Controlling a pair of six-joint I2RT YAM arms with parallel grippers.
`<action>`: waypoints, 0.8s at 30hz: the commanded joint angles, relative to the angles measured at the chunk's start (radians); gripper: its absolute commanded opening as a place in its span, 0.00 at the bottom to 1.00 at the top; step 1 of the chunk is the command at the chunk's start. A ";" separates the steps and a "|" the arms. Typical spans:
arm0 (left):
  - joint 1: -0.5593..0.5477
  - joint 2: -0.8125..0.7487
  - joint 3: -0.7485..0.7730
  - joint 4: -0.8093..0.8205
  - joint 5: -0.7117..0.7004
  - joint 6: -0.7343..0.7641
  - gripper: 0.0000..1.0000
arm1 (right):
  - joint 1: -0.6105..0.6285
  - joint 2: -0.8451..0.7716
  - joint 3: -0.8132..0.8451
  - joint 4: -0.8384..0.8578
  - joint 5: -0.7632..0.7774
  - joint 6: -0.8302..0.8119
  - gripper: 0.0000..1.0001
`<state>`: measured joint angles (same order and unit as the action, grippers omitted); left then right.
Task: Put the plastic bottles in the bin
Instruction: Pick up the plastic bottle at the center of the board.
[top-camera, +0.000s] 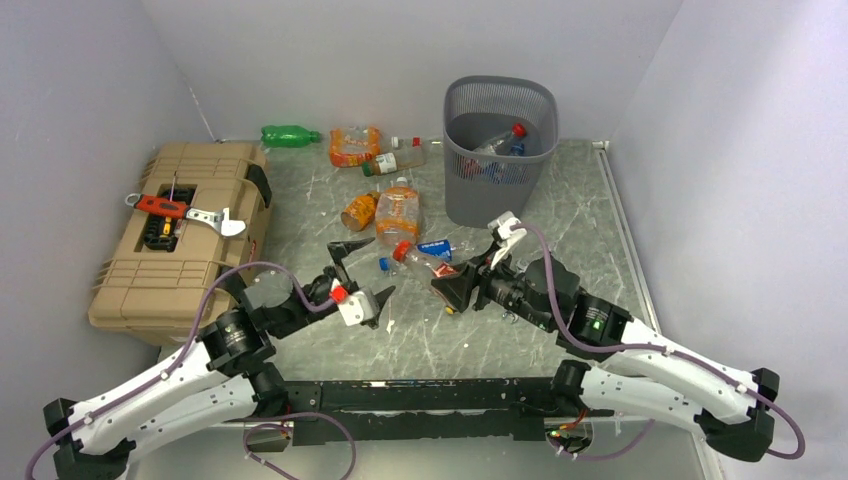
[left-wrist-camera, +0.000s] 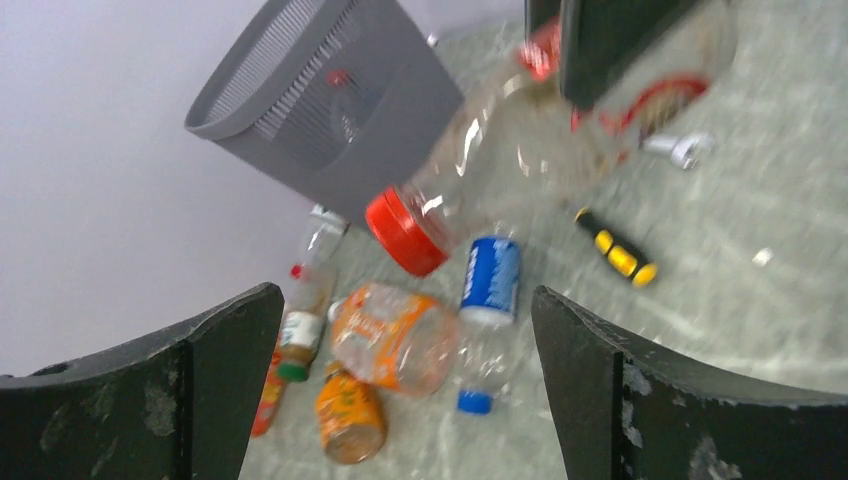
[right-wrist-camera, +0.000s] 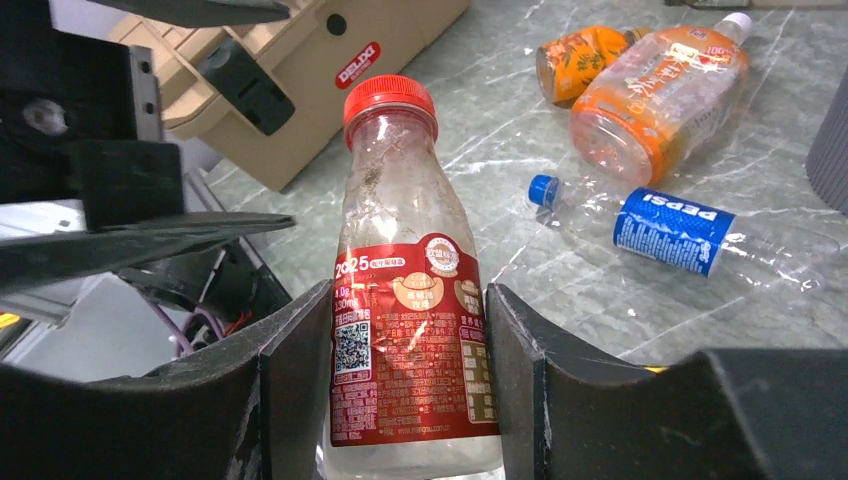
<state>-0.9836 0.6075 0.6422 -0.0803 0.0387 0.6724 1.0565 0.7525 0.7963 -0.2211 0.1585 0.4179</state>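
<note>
My right gripper (top-camera: 452, 283) (right-wrist-camera: 408, 385) is shut on a clear bottle with a red label and red cap (right-wrist-camera: 405, 290) (top-camera: 418, 261), held high above the table. It also shows in the left wrist view (left-wrist-camera: 480, 170). My left gripper (top-camera: 362, 275) (left-wrist-camera: 405, 400) is open and empty, just left of that bottle's cap. The dark grey mesh bin (top-camera: 500, 150) (left-wrist-camera: 320, 100) stands at the back right with bottles inside (top-camera: 505, 145). On the table lie a Pepsi bottle (top-camera: 442, 247) (right-wrist-camera: 670, 230) (left-wrist-camera: 490, 280), a large orange bottle (top-camera: 398, 212) (right-wrist-camera: 660, 100) (left-wrist-camera: 395, 335) and a small orange one (top-camera: 360, 210) (left-wrist-camera: 350, 415).
A green bottle (top-camera: 290, 135), an orange pack (top-camera: 355, 147) and another bottle (top-camera: 395, 162) lie by the back wall. The tan toolbox (top-camera: 185, 230) (right-wrist-camera: 330, 60) at the left carries tools. A black-and-yellow screwdriver (left-wrist-camera: 615, 248) lies near the right gripper.
</note>
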 joint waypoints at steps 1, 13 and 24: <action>-0.003 0.020 0.077 0.072 0.030 -0.361 0.99 | 0.002 -0.036 -0.031 0.153 0.059 -0.012 0.00; -0.001 0.050 -0.010 0.433 -0.010 -1.233 0.99 | 0.002 -0.177 -0.247 0.581 0.050 0.044 0.00; 0.013 0.281 -0.039 0.914 0.245 -1.429 0.91 | 0.002 -0.175 -0.325 0.796 -0.073 0.126 0.00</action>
<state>-0.9756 0.8604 0.5713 0.6098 0.1917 -0.6750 1.0565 0.5823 0.4835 0.4145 0.1532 0.4969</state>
